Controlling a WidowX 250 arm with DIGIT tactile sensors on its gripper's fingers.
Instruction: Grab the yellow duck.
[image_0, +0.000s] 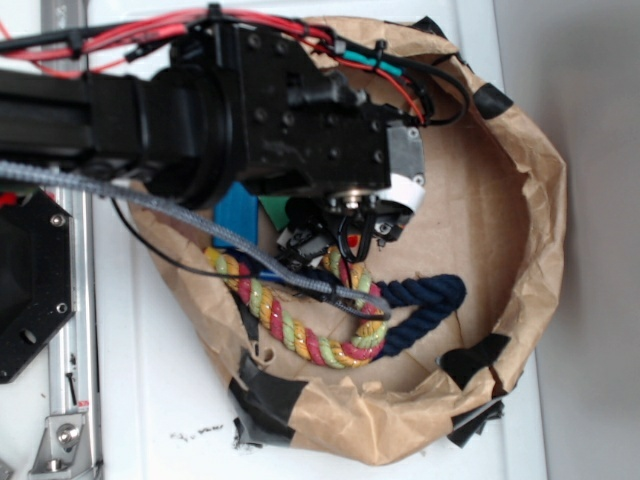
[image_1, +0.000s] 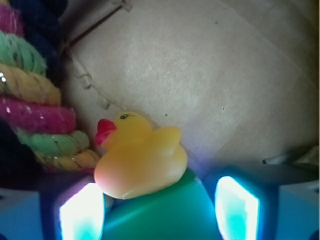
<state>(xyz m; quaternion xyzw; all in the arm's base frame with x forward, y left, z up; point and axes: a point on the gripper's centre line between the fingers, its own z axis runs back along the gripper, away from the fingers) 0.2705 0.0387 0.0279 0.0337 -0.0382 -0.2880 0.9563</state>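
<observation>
Duck-grabbing is pictured inside a brown paper basin (image_0: 540, 200), its crumpled rim patched with black tape (image_0: 262, 392) and set on a white table (image_0: 150, 400). Much of the basin is covered in the exterior view by the black arm (image_0: 200, 110), which is reached in from the left with red wires (image_0: 120, 38) strung along its top. A braided rope (image_0: 300, 335) of yellow, pink and green is curled on the basin floor below the arm, and a navy rope (image_0: 425, 300) is laid against it to the right. A blue block (image_0: 236, 222) is glimpsed just under the arm's body. The gripper (image_1: 159, 205) is shown in the wrist view with its two fingers (image_1: 80, 212) spread wide, nothing being held between them. A green block (image_1: 165, 215) is seen in that gap, at the bottom edge. The duck (image_1: 140, 157) is laid on its side at the block's upper edge, between the fingers but touched by neither, its red beak turned left toward the braided rope close beside it. In the exterior view the duck is hidden by the arm.
</observation>
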